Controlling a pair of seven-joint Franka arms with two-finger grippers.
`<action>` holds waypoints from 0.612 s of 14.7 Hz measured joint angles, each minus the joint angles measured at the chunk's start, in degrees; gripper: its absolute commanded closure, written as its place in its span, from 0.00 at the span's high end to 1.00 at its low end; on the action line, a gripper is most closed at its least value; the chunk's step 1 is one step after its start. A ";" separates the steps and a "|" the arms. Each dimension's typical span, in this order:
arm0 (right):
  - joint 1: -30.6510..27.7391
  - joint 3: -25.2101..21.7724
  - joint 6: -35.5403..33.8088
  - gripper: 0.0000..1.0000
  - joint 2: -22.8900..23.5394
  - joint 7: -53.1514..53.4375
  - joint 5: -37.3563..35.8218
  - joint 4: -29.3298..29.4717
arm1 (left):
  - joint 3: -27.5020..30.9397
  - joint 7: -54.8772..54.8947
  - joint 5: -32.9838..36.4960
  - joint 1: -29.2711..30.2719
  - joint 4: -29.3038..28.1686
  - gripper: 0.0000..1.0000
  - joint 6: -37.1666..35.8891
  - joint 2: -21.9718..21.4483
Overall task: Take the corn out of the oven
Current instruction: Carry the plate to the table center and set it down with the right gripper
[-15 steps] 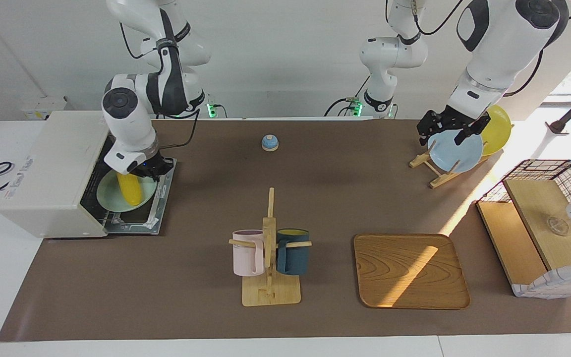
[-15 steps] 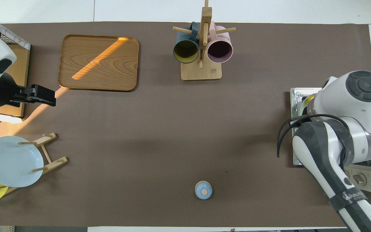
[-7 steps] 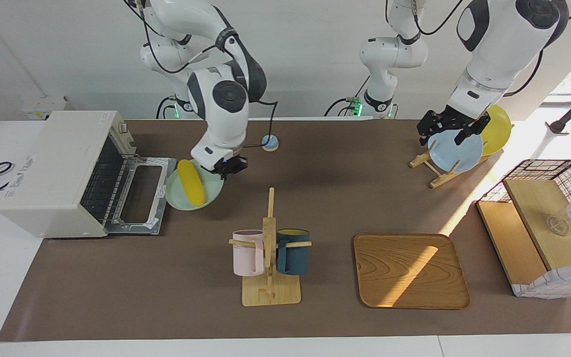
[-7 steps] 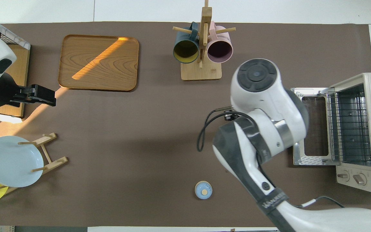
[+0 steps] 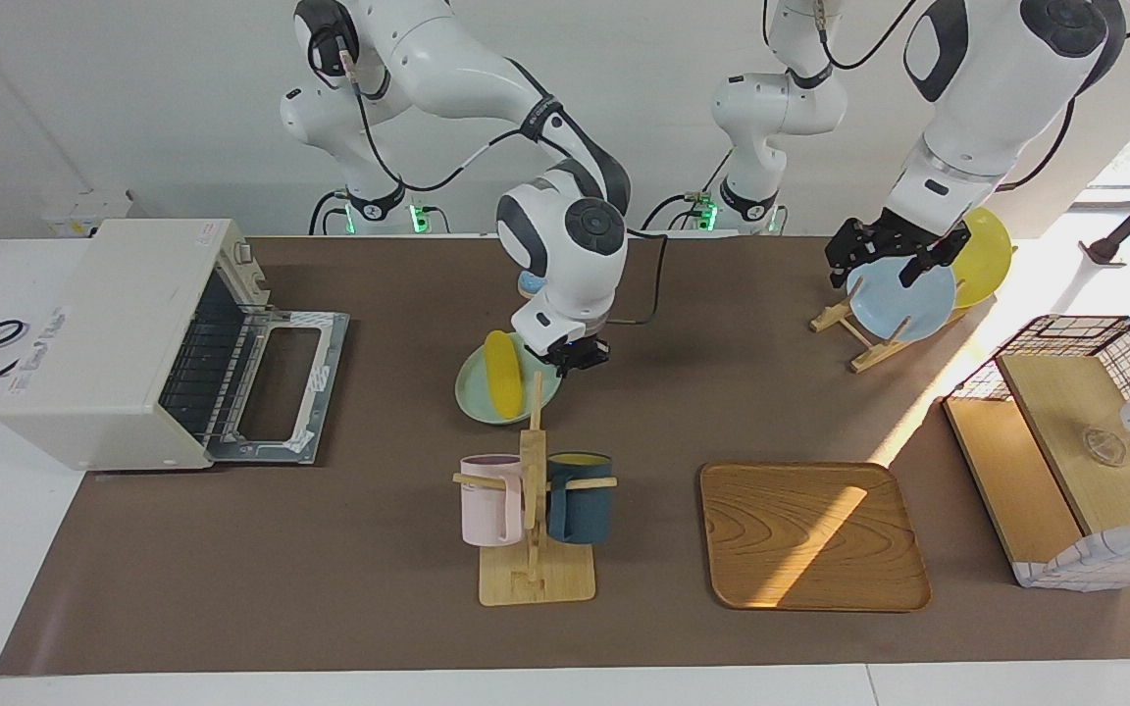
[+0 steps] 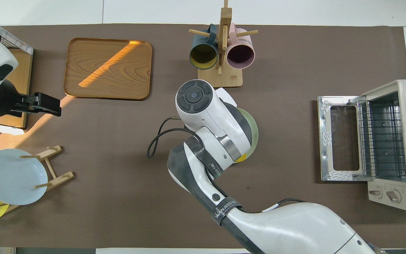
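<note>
The oven (image 5: 124, 343) stood at the right arm's end of the table with its door (image 5: 276, 382) dropped flat and its rack bare, whereas a second before the pale green plate (image 5: 506, 390) with the corn (image 5: 502, 386) on it had still been half inside the mouth. In that second the right arm swung well away from the oven toward the middle of the table, passing just beside the open door at the halfway mark. The right gripper (image 5: 573, 357) was clenched on the rim of the plate, and the plate rode in the air, tilted, over the brown mat just on the robots' side of the mug rack (image 5: 534, 490). The corn lay lengthwise on the plate, touching nothing else that could be seen, and had not slid off despite the tilt. From overhead the arm covered nearly everything, only an edge of the plate (image 6: 252, 130) and a sliver of yellow showing. The left gripper (image 5: 884, 257) waited, released and holding nothing, over the plate stand (image 5: 864, 333), unchanged throughout. The corn was therefore clear of the oven; what appeared to remain was setting the plate down level.
</note>
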 measured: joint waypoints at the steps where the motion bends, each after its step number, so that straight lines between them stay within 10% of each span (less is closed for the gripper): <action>1: 0.22 0.00 1.04 0.00 0.34 0.87 0.88 -0.08 | 0.00 0.00 0.00 0.00 0.00 1.00 0.00 0.00; 4: -0.16 -0.16 3.17 0.34 0.50 2.43 4.82 0.01 | 0.00 0.00 0.00 0.00 0.00 1.00 0.00 0.00; 9: -1.55 -0.69 2.52 0.41 -0.53 0.71 4.59 1.54 | 0.00 0.00 0.00 0.01 0.00 1.00 0.01 0.00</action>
